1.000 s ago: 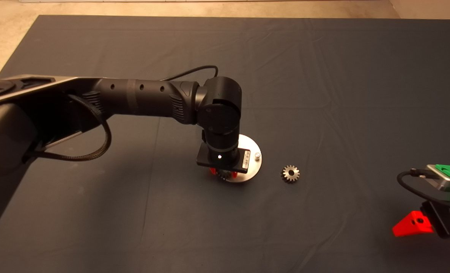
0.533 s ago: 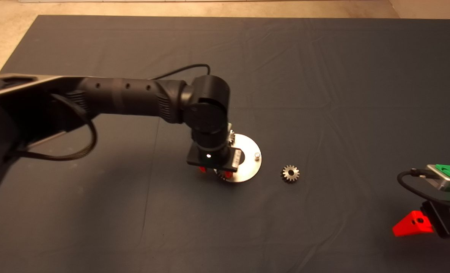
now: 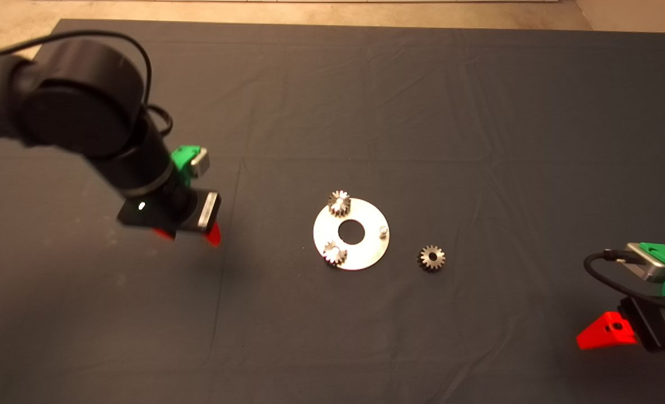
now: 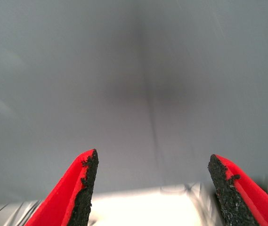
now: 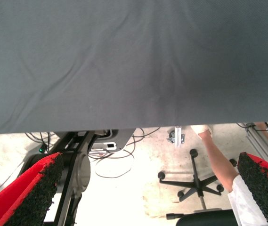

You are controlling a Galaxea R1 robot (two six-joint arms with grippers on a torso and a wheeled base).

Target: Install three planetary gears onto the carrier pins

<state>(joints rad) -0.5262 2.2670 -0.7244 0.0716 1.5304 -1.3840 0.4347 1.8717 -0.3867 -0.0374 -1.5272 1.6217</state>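
Observation:
A shiny round disc point(image 3: 366, 247) with a large centre hole lies mid-mat. One planetary gear point(image 3: 338, 203) sits on its far pin, a second gear point(image 3: 335, 253) on its near-left pin. The right pin point(image 3: 383, 229) is bare. A third gear point(image 3: 432, 257) lies flat on the mat just right of the disc. My left gripper point(image 3: 189, 234) is open and empty, well left of the disc above bare mat; its fingers point(image 4: 84, 188) stand wide apart in the left wrist view. My right gripper point(image 3: 610, 331) is parked at the lower right edge, open, with its fingers point(image 5: 28, 193) spread in the right wrist view.
The dark mat point(image 3: 478, 140) is wrinkled around the disc. Past the mat's edge the right wrist view shows floor cables point(image 5: 110, 165), an office chair base point(image 5: 195, 181) and a person's leg point(image 5: 221, 162).
My left arm has let go of the second gear on the near-left pin and pulled back far to the left, uncovering the disc. The right arm has not moved.

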